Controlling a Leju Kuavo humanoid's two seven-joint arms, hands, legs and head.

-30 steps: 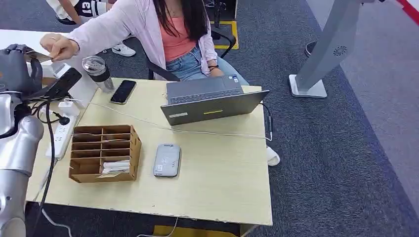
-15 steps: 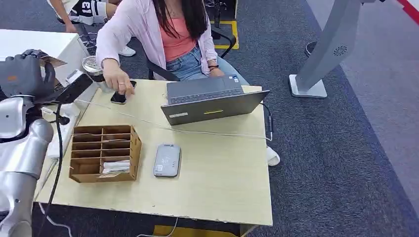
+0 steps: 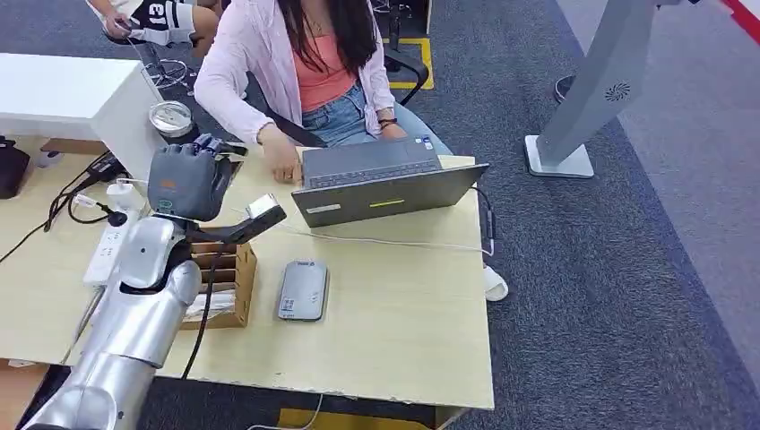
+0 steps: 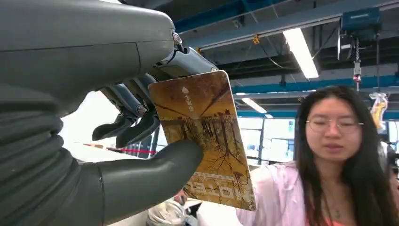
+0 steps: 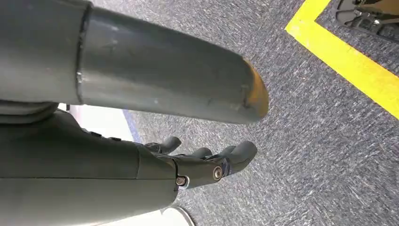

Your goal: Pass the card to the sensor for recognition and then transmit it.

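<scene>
A: The card [image 4: 203, 141] is pinched in the left hand [image 3: 186, 182], thumb on its printed face, darker fingers behind. Its long axis runs outward from the grip, most of the card standing clear of the thumb.

B: And the sensor?

A: That grey reader [image 3: 302, 290] lies flat on the table [image 3: 403, 322], below the hand and off toward the robot's right, nearer the robot's body. It is well apart from the card, with the wooden organiser [image 3: 235, 269] just beside it under the forearm.

B: So which arm is nearer?

A: The left, and it already has the card. The right hand [image 5: 207, 162] hangs over the carpet with its fingers loosely curled around nothing.

B: What does the next move call for?

A: By judgement, bring the hand down and rightward, tipping the card's face flat over the reader. The laptop [image 3: 385, 184] and the person's hand [image 3: 285, 167] sit beyond the left hand, out of that path.
</scene>
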